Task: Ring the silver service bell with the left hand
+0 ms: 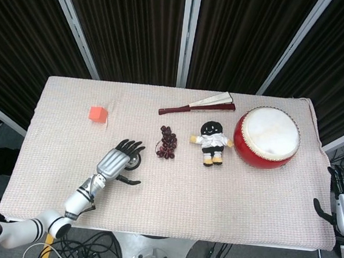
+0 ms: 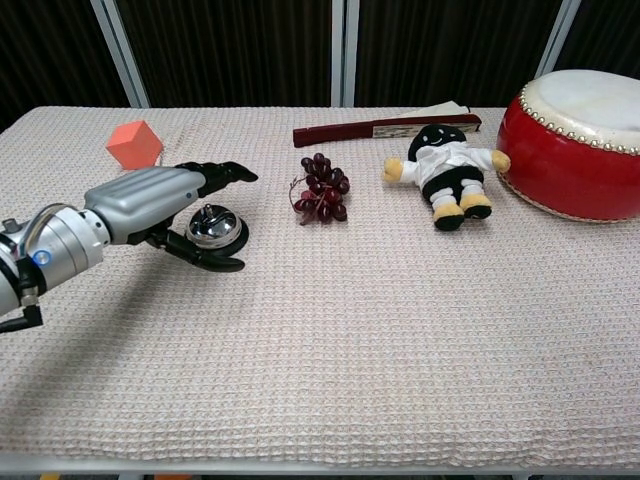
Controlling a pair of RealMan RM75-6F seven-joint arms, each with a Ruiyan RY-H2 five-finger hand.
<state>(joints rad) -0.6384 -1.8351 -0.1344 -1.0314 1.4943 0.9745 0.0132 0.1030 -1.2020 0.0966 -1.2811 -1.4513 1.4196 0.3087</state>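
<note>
The silver service bell (image 2: 214, 226) on its black base sits left of centre on the cloth; in the head view only its edge (image 1: 135, 161) shows past my fingers. My left hand (image 2: 165, 205) (image 1: 118, 160) hovers flat over the bell, fingers spread and stretched above the dome, thumb low on the near side. Whether the fingers touch the bell I cannot tell. My right hand (image 1: 343, 203) rests open at the table's far right edge, seen only in the head view.
An orange cube (image 2: 134, 144) lies behind the bell. A bunch of dark grapes (image 2: 322, 190), a folded fan (image 2: 385, 126), a small plush doll (image 2: 443, 172) and a red drum (image 2: 585, 142) lie to the right on the cloth-covered table (image 2: 350, 340).
</note>
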